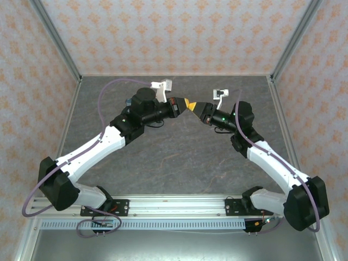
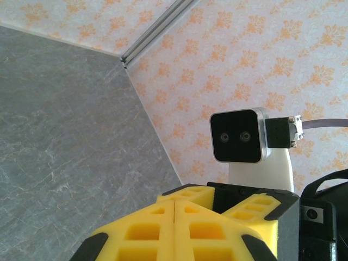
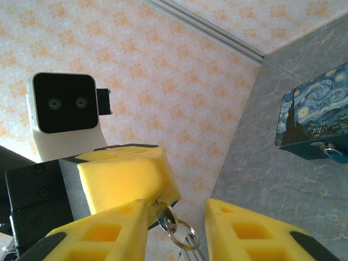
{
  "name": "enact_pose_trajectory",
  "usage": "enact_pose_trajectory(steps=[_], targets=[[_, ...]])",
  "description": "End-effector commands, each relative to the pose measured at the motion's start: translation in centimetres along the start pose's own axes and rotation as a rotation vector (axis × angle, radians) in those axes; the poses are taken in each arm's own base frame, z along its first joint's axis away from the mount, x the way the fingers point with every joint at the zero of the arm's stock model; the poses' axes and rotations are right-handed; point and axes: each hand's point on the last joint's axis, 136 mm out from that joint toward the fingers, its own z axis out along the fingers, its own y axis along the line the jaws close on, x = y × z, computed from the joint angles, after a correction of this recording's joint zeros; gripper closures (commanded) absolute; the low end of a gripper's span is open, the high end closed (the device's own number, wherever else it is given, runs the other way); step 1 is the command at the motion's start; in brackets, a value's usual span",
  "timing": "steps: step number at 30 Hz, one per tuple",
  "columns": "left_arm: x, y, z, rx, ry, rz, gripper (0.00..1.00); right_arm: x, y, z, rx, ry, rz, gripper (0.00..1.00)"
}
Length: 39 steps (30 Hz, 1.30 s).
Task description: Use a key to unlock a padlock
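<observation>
Evidently regrasp: our left yellow-padded gripper (image 2: 173,202) pinches small ringed metal key (image 3: 165,216); right gripper (image 3: 176,205) gapes around it; starry-night printed block padlock (image 3: 310,117) lies apart.

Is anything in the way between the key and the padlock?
Nothing visible on the table blocks the padlock. The key is pinched in the shut left gripper. The open right gripper has a finger on each side of it, one on the padlock's side in the right wrist view.

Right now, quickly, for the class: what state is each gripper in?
Left gripper: closed, apparently pinching the key.
Right gripper: open, holding nothing.
</observation>
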Motion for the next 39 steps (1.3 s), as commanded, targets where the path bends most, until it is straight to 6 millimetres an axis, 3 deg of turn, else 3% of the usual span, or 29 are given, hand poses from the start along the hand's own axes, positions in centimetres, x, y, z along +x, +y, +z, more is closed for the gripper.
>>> enact_pose_trajectory(steps=[1,14,30,39], targets=[[-0.1,-0.9,0.0,0.031,0.007,0.007,1.00,-0.4,1.9,0.3,-0.056,0.003,-0.039,0.71],[-0.2,-0.1,0.4,0.002,-0.007,-0.018,1.00,0.3,0.9,0.4,-0.042,0.030,-0.015,0.79],[-0.2,0.3,0.4,-0.015,-0.016,-0.030,1.00,1.0,-0.3,0.2,-0.008,0.037,-0.012,0.79],[0.0,0.4,0.6,-0.010,-0.006,-0.036,1.00,0.7,0.2,0.4,-0.024,0.040,-0.011,0.90]])
